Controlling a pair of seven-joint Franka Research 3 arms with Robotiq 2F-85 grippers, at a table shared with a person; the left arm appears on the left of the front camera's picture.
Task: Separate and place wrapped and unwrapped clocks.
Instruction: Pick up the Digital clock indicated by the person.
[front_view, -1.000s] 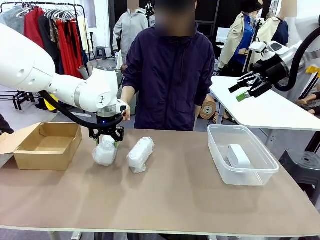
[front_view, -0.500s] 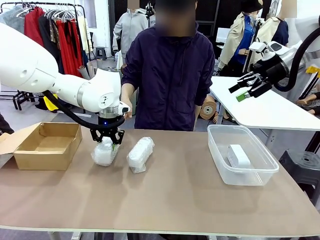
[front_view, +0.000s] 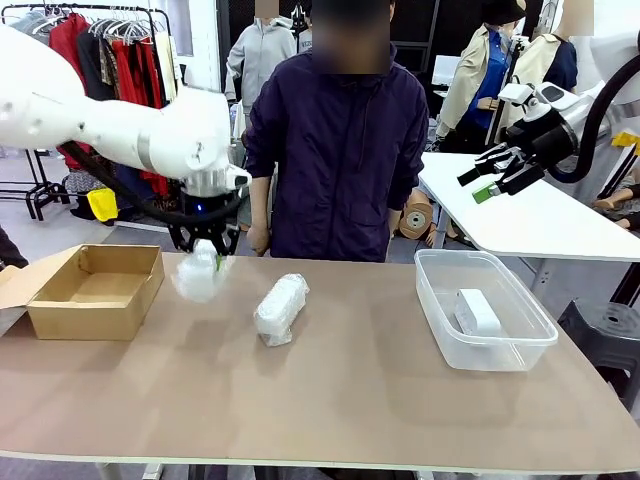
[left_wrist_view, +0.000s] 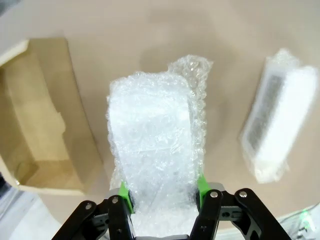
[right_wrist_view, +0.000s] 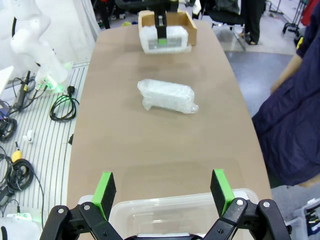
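Jaws of our left gripper (front_view: 205, 248) were clamped on one bubble-wrapped clock (front_view: 198, 277), held above the table (front_view: 350, 400). We saw the cardboard box (front_view: 95, 290) at its nine o'clock and the second wrapped clock (front_view: 281, 308) at its four o'clock. Our right gripper (front_view: 490, 180) hung with jaws spread wide, holding nothing. The bare white clock (front_view: 476, 311) lay in the clear tub (front_view: 432, 310).
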